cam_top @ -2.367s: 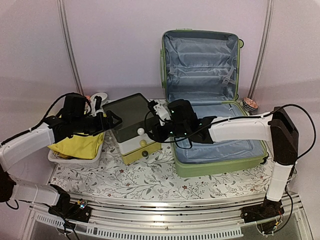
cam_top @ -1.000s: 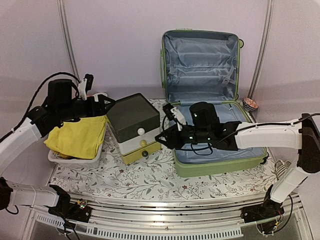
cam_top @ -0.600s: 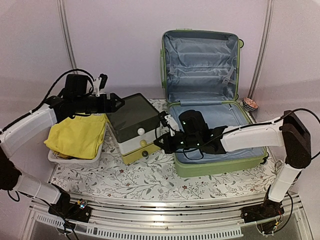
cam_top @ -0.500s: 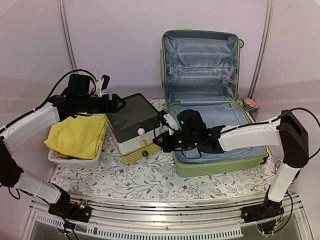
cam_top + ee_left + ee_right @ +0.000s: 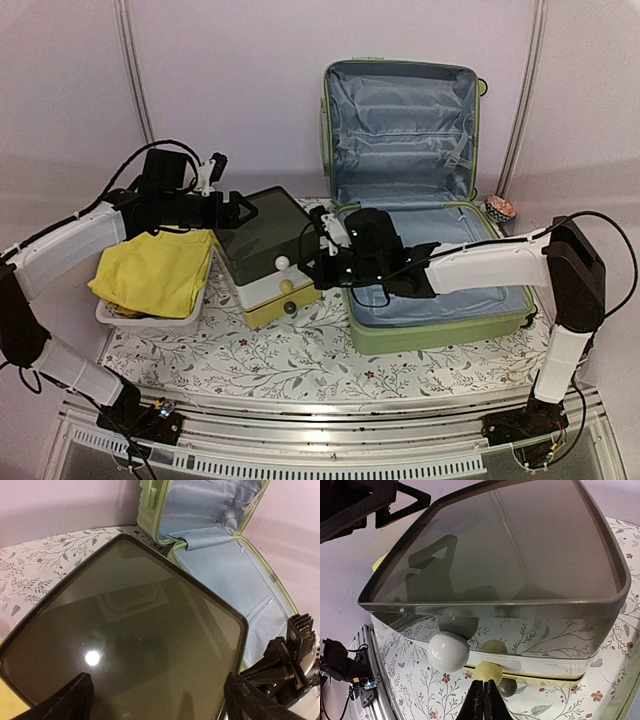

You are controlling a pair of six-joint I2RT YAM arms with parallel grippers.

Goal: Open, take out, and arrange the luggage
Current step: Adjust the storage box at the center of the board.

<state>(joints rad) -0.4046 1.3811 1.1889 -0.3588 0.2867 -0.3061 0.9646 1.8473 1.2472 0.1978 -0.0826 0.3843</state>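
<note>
The luggage (image 5: 420, 190) lies open at the right of the surface (image 5: 300, 360), its upper half upright against the wall, blue lining showing. The left end effector (image 5: 236, 210) hovers with jaws spread wide over the drawer box (image 5: 262, 235). The right end effector (image 5: 481, 700), closed on nothing, points at the box's yellow knob (image 5: 487, 670).

Pale lilac wall (image 5: 240, 90) behind; two grey vertical strips (image 5: 137, 90) ran down it; table (image 5: 300, 365) under floral cloth; soft even light.
</note>
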